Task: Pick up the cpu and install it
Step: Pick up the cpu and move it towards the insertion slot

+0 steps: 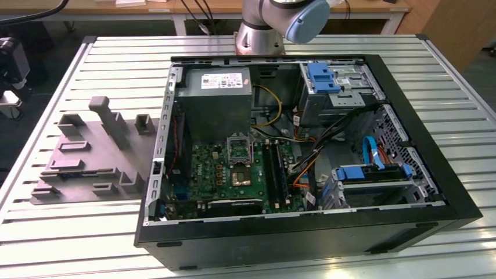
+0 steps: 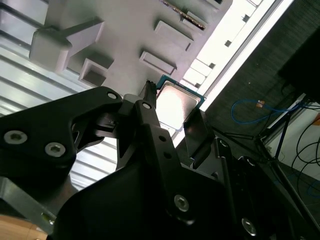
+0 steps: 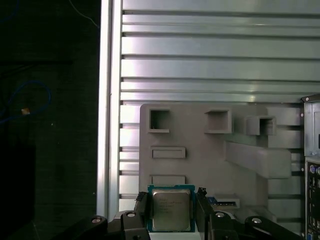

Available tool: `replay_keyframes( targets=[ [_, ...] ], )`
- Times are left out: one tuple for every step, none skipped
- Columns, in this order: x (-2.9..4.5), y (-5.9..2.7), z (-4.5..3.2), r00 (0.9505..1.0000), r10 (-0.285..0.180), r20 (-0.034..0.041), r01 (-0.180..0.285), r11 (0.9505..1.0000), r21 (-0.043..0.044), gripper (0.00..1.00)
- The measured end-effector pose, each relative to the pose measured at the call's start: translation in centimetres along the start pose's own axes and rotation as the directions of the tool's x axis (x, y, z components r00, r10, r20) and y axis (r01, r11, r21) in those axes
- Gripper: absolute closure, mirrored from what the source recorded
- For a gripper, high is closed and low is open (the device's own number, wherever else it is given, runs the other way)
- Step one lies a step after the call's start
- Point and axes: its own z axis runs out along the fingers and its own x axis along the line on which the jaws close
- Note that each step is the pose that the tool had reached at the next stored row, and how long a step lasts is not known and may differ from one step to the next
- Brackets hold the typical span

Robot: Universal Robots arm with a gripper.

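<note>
Above the grey fixture [image 3: 210, 155], in the first wrist view, the gripper [image 3: 171, 196] holds the cpu [image 3: 171, 210] between its two black fingers [image 3: 141, 205]. The fingers are narrowed to the chip's width and press its opposite edges. The pale metal top faces the camera, with the slatted table [image 3: 210, 60] beyond.

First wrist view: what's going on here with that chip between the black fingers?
The arm's gripper is shut on the cpu, one finger on each side, holding it in the air above the grey fixture plate on the slatted table. The open computer case lies beside the fixture. So the cpu is picked up but not installed.
</note>
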Motion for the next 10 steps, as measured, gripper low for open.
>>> replay_keyframes(
  targets=[
    [0.00,0.00,-0.08,1.0000,0.000,0.0000,0.000,1.0000,0.0000,0.53],
    [0.00,0.01,-0.16,1.0000,0.000,0.0000,0.000,1.0000,0.0000,0.53],
    [0.00,0.01,-0.25,1.0000,0.000,-0.0001,0.000,1.0000,0.0000,0.53],
    [0.00,0.02,-0.35,1.0000,0.000,-0.0001,0.000,1.0000,0.0000,0.53],
    [0.00,0.02,-0.43,1.0000,0.000,0.0000,0.000,1.0000,0.0000,0.53],
    [-0.01,0.02,-0.47,1.0000,0.000,0.0001,0.000,1.0000,-0.0001,0.53],
    [0.00,0.02,-0.47,1.0000,0.000,0.0002,0.000,1.0000,-0.0001,0.53],
    [-0.01,0.02,-0.52,1.0000,0.000,0.0000,0.000,1.0000,0.0000,0.53],
    [-0.01,0.03,-0.55,1.0000,0.000,0.0000,0.000,1.0000,0.0000,0.53],
    [-0.01,0.03,-0.55,1.0000,0.000,0.0000,0.000,1.0000,0.0000,0.53]
  ],
)
